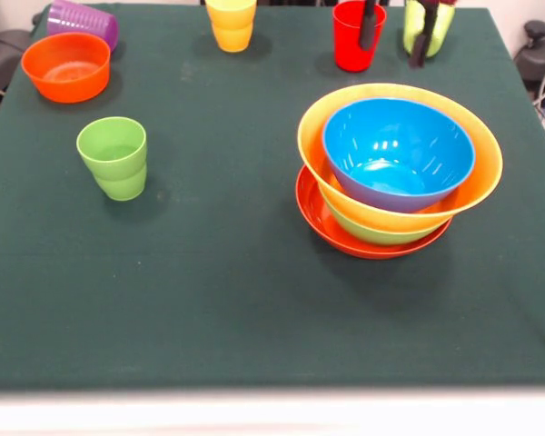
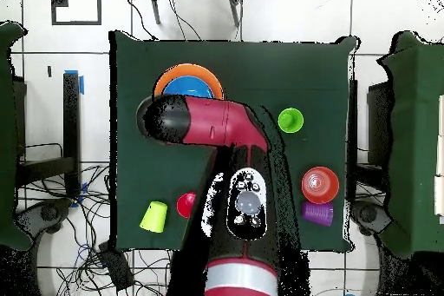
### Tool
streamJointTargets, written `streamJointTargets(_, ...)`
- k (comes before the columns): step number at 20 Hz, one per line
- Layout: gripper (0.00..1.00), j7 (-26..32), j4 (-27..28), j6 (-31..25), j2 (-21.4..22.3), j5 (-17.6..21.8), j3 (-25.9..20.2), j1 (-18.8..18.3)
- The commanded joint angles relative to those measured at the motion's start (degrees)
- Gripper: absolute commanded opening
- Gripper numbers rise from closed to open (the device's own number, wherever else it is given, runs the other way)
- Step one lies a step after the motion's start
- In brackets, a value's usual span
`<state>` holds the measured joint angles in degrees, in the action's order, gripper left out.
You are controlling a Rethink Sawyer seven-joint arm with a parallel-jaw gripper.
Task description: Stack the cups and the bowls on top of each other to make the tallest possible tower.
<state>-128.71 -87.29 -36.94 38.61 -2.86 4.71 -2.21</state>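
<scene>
Pincer [image 1: 395, 41] above the stack of bowls.

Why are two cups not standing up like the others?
The purple cup lies tipped on its side at the table's far corner, behind the small orange bowl. The light green cup lies on its side too; the yellow cup and red cup stand upright.

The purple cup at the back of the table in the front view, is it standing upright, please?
No, the purple cup lies tipped on its side behind the small orange bowl.
</scene>
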Motion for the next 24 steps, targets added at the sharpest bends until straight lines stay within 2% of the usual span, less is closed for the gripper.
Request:
streamJointTargets(1, 1.00, -2.40, -8.68, -1.81, 2.09, 4.79, 0.71, 2.45)
streamJointTargets(9, 1.00, 0.84, -12.78, 0.73, 4.52, 3.97, -1.77, -0.01)
streamJointTargets(14, 1.00, 1.62, -16.56, 4.52, 5.40, 5.61, -1.57, -0.81)
streamJointTargets(20, 1.00, 5.48, -20.11, 7.98, 6.33, 7.56, -3.00, -4.39)
streamJointTargets(24, 1.00, 7.48, -21.42, 8.40, 7.45, 9.55, -3.74, -7.16)
